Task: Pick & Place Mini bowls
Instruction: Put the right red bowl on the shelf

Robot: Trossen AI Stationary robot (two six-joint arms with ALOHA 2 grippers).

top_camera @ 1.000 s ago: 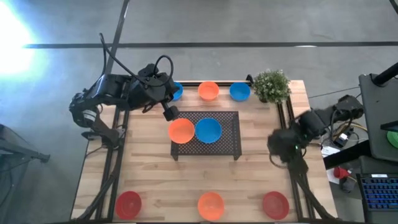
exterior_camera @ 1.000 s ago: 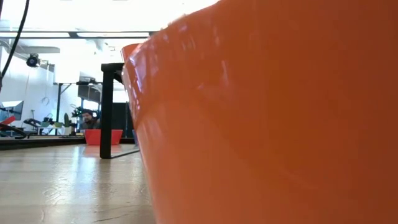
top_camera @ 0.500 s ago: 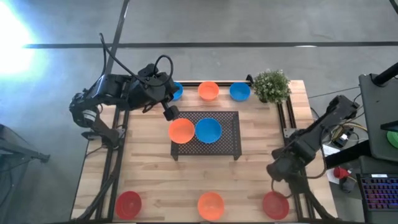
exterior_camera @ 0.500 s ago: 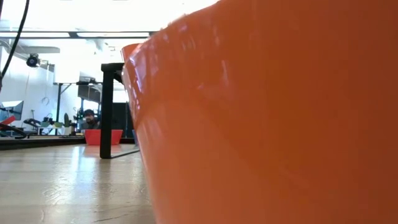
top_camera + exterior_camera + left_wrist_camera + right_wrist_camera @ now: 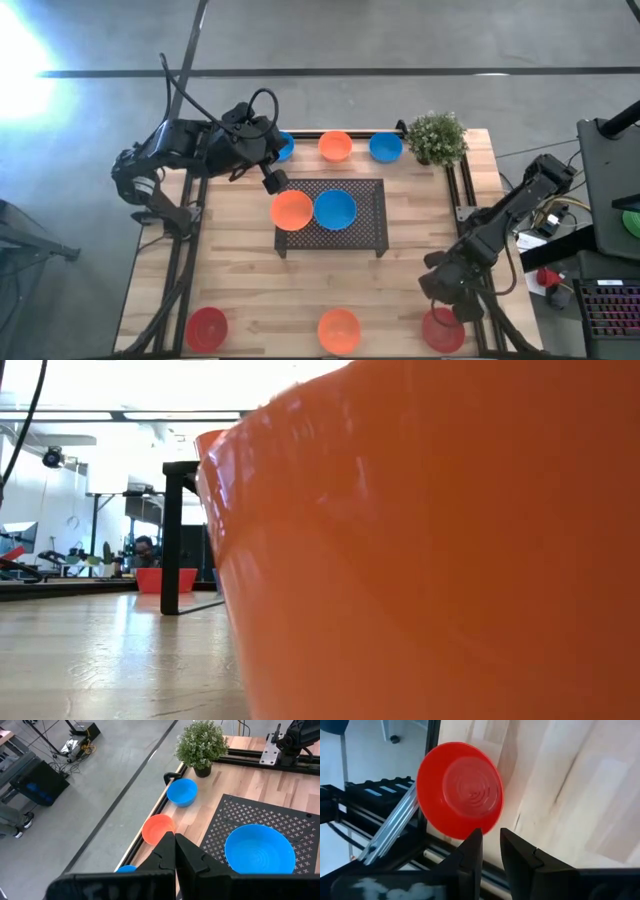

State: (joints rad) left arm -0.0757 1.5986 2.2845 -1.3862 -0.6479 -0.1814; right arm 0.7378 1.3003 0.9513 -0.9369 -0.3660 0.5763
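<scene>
I had the right pincer (image 5: 443, 297) low over the near right corner of the bench (image 5: 240, 270), just above the red bowl (image 5: 441, 330) there — its fingers (image 5: 470, 851) stood slightly parted and grasped nothing. This bowl sat upright, mouth up; being round, it had no long axis. The left pincer (image 5: 274, 183) was clenched shut and empty, at the far left corner of the mesh rack (image 5: 372, 215), where an orange bowl (image 5: 291, 210) and a blue bowl (image 5: 334, 209) rested.
</scene>
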